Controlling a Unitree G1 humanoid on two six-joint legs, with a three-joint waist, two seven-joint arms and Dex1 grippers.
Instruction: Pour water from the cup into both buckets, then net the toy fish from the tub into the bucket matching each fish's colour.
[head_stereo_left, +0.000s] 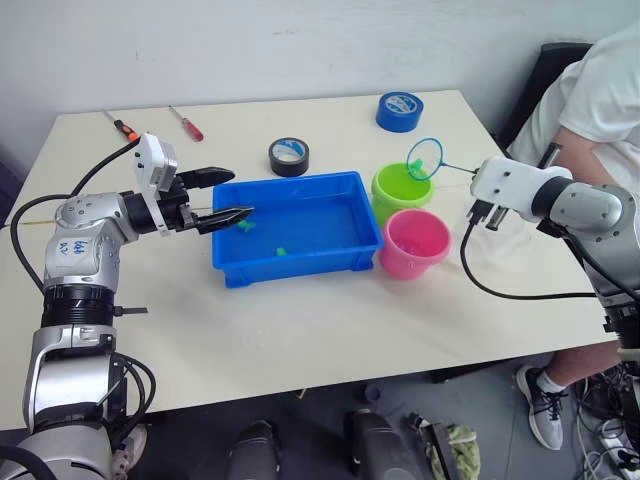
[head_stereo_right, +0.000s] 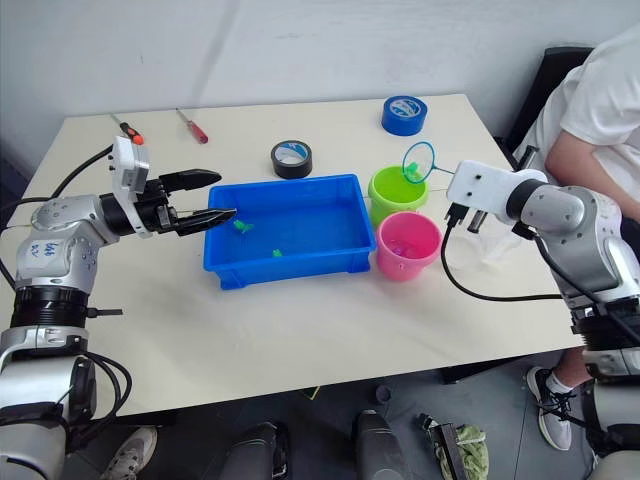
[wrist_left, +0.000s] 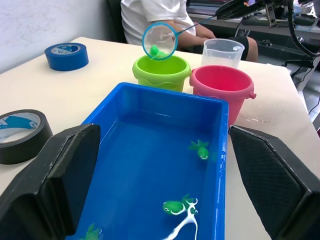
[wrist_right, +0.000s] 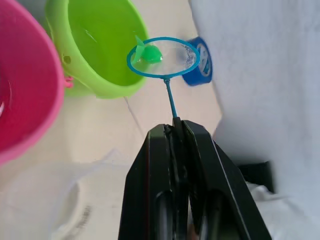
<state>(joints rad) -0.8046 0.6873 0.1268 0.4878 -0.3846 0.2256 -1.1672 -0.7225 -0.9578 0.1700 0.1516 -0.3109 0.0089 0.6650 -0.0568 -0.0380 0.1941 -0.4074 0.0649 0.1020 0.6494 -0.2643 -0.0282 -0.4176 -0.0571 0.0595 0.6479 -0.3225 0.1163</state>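
Right wrist view: right pincer (wrist_right: 175, 131) pinches a small net (wrist_right: 164, 57) holding a green fish (wrist_right: 148, 54) above the green bucket (wrist_right: 97, 45). Tip it gently over the middle (rim close). Left pincer (head_stereo_left: 222, 197) spread over the tub (head_stereo_left: 290, 268).

four views: a stereo head pair and one camera on each wrist

the head pair looks forward and down over the whole table (head_stereo_left: 300, 330). the left wrist camera sits close, low over the tub (wrist_left: 150, 165), looking along it between the left gripper (wrist_left: 165, 200) fingers towards both buckets. the right wrist camera looks along the right gripper (wrist_right: 177, 127) to the net (wrist_right: 163, 57) just ahead over the green bucket (wrist_right: 100, 45). all four share that bucket and net.
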